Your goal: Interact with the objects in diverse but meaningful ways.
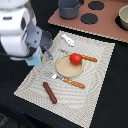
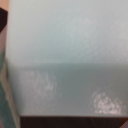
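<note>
Nearest the camera, brown sausage [image 1: 49,92] lies on the placemat [image 1: 95,90]; red tomato [image 1: 75,58] sits on the plate [image 1: 64,67]. Tool [image 1: 37,56] grips the pale blue-white carton [image 1: 35,60] at the mat's edge.

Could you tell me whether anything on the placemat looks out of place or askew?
The sausage lies off the plate, alone near the mat's corner, and the white bottle-like piece lies tipped on its side. Only the tomato sits on the plate.
</note>
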